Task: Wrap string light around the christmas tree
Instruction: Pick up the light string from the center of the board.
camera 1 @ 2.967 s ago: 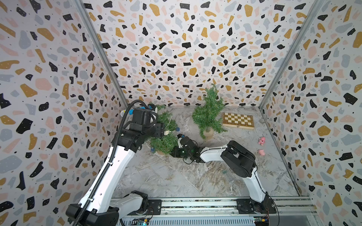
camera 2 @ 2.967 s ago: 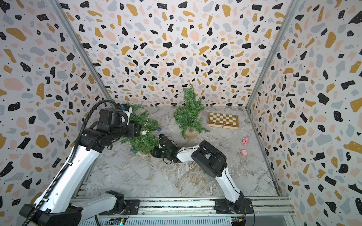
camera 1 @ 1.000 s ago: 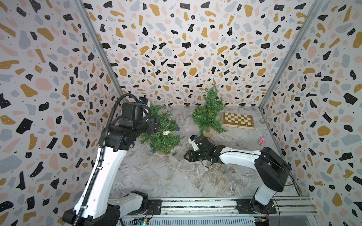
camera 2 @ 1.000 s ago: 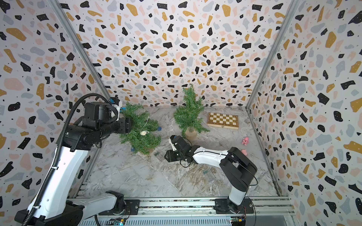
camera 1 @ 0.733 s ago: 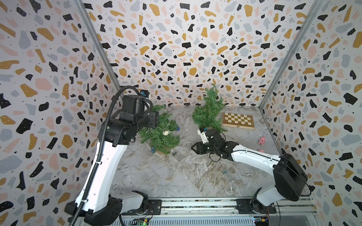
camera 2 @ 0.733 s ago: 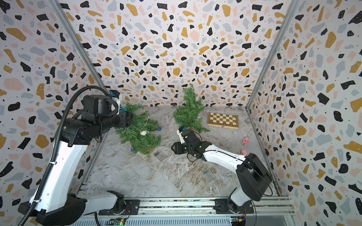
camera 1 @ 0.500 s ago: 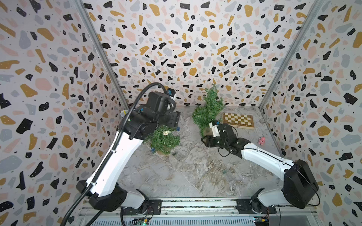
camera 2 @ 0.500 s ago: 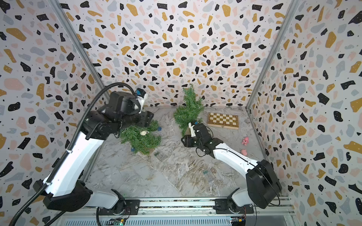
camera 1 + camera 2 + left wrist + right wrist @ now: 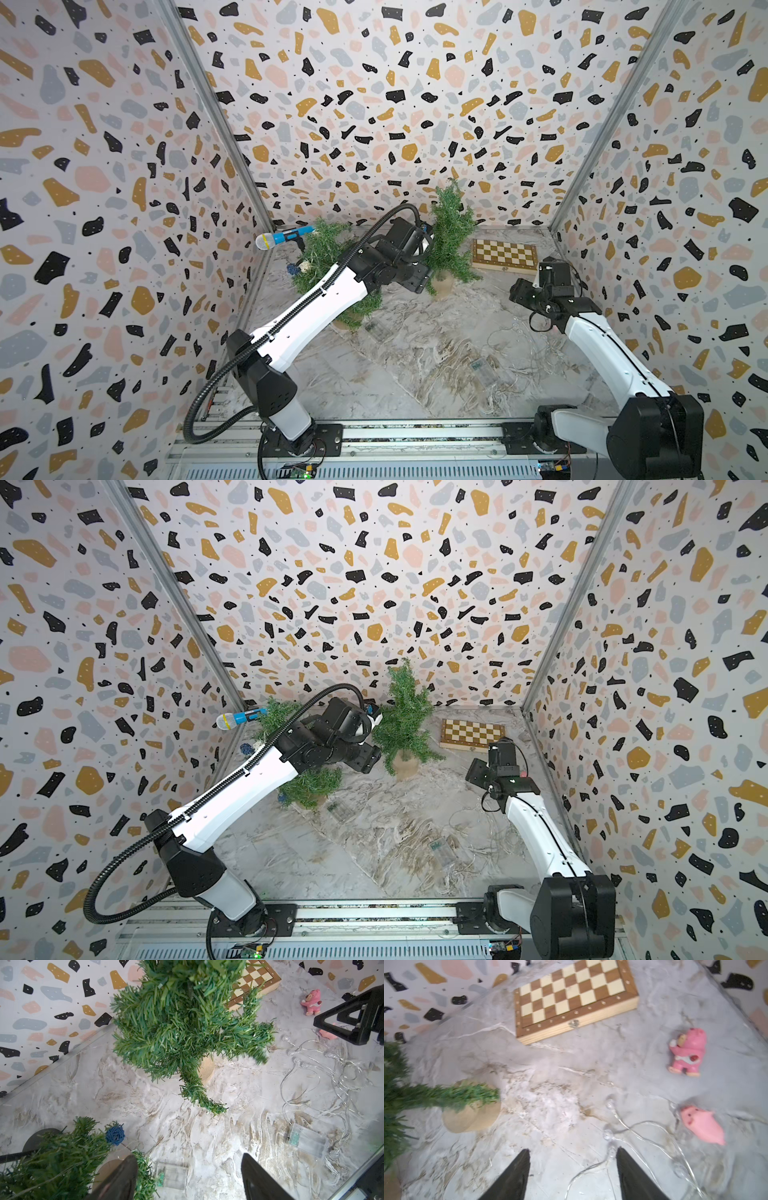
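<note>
String light (image 9: 608,1134): loose tangle on floor, right of far-middle tree (image 9: 451,237), near right gripper (image 9: 573,1149). Guessing thin wire = super light, floppy, snags easy. Pinch wire beside bulb, skip battery box (image 9: 305,1142). Left gripper (image 9: 189,1156) and right both have jaws apart, empty.

L gripper (image 9: 187,1180) jaws apart, arm stretched fwd; R gripper (image 9: 571,1178) jaws apart, prob. empty.

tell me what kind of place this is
Most likely a robot test cell: patterned panel walls box in a marble-look tabletop, and the left arm and right arm sit on a front rail.
</note>
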